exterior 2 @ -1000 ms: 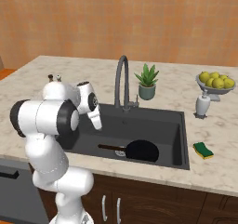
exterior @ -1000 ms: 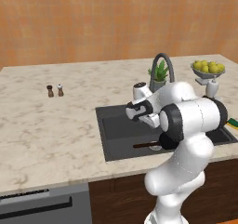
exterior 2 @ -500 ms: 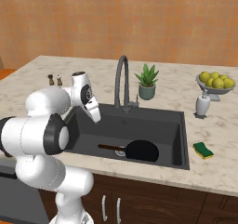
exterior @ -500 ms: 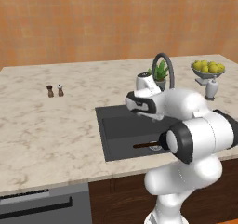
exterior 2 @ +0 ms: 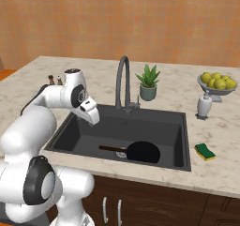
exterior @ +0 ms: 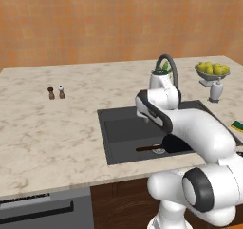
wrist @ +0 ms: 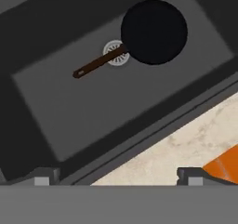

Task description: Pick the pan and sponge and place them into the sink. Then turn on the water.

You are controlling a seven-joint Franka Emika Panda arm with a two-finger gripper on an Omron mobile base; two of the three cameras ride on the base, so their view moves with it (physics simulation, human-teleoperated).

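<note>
The pan (exterior 2: 143, 152) is down on the floor of the sink (exterior 2: 182, 126), bowl toward the front right, and its thin brown handle (wrist: 98, 62) crosses the round metal drain (wrist: 115, 53). So that half of the job looks done. The sponge (exterior 2: 205, 151) lies out on the counter (exterior 2: 215, 173) just past the sink's right rim, well apart from the pan, with the soap dispenser (exterior 2: 203, 106) and the fruit bowl (exterior 2: 216, 82) further back.

The gripper (exterior 2: 92, 117) hangs over the left part of the basin, empty, jaws spread wide judging by the two tips at the far corners of the hand view. The arm reaches out from its shoulder and bends down over the basin's left side, hand pointing into it.

The risk? The sponge sits on the opposite side, so a long sweep across is needed, and the tall tap (exterior 2: 122, 82) and potted plant (exterior 2: 148, 83) stand near that path. A low swing could clip the tap. The sponge is small and close to the edge, easily nudged off.
</note>
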